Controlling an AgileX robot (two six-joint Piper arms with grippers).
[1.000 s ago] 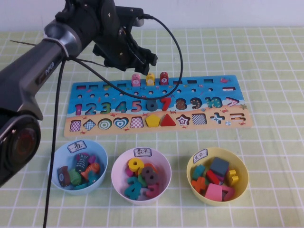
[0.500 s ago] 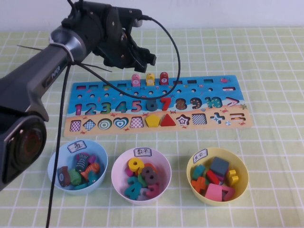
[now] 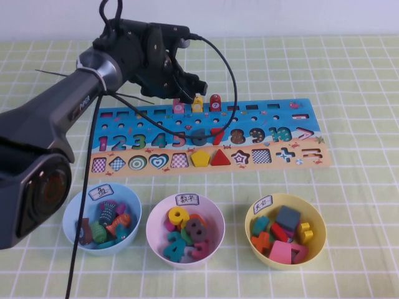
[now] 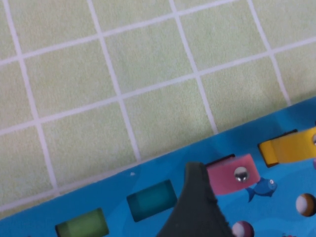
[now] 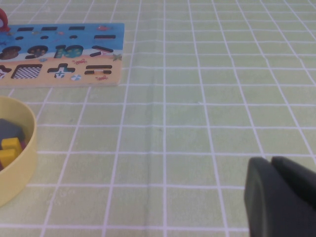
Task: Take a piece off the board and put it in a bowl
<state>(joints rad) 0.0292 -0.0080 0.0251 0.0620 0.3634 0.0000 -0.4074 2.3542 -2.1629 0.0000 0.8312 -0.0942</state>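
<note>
Your left gripper [image 3: 181, 93] hangs right over the small pink wooden piece [image 3: 178, 107] standing on the long blue board [image 3: 262, 134]; it is open. Right gripper [image 5: 281, 197] rests clenched above the desk [image 5: 197, 113].

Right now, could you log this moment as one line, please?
left gripper: above pink piece on board | right gripper: parked | blue bowl: waiting

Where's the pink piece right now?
High view: pink piece stands in the board's top row, left of the yellow piece, under the left gripper.
</note>
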